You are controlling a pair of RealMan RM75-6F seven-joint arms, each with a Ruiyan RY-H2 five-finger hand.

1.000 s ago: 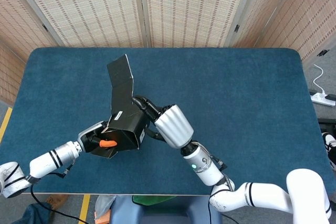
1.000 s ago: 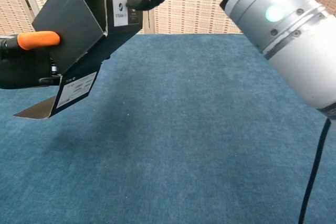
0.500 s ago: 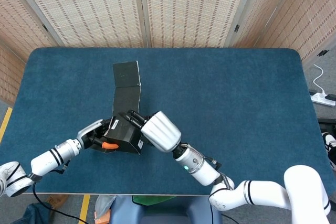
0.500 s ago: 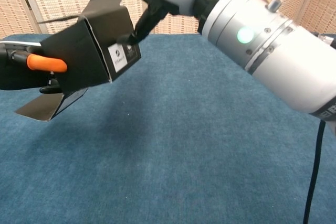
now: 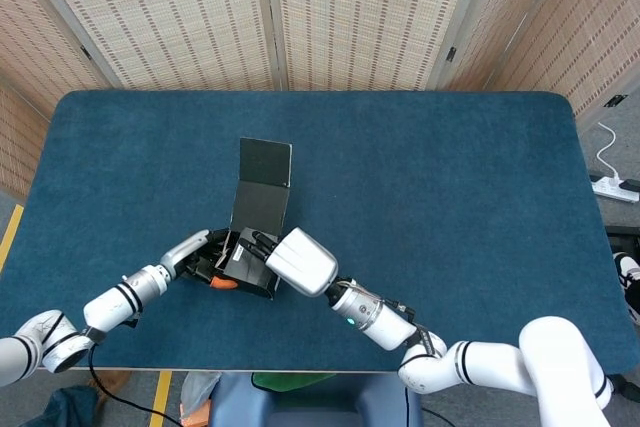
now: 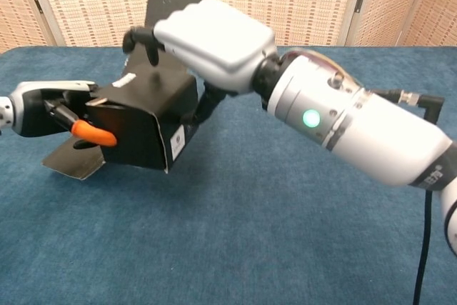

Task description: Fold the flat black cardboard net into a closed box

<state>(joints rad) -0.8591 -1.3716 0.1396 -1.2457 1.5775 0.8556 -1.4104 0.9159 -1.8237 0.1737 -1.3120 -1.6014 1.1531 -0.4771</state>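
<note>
Lowered towards the table [image 5: 450,197] since a second ago — the box [image 6: 146,123], then held up and tilted between both hands, now is held low above the cloth near the front edge, left of centre. Rotated too: the long lid flap [image 5: 262,185], earlier slanting back-left, now points almost straight back over the cloth, and stands up behind the body in the chest view. Judged meaning: body panels already squared into a tube, folding moved on from forming to closing; lid flap and a small side flap [image 6: 71,162] not yet tucked, so the task is well along but not finished.

Left hand [image 6: 50,108]: closed round the box's left end, an orange-tipped finger [image 6: 93,133] pressed against its near side; holding the box. Right hand [image 6: 214,41]: brought down over the top of the box, fingers just above the top panel, thumb at the right end; whether truly gripping or merely touching cannot be told, as the palm hides the contact.

Count — box: one, with two flaps seen still open. Hands: two, both on the box. White labels on the cardboard: two visible in the chest view. Table: one, blue-covered. Nothing lies on the cloth in either view.

Risk judged: open side flap hanging above the cloth may catch when the box is set down.
</note>
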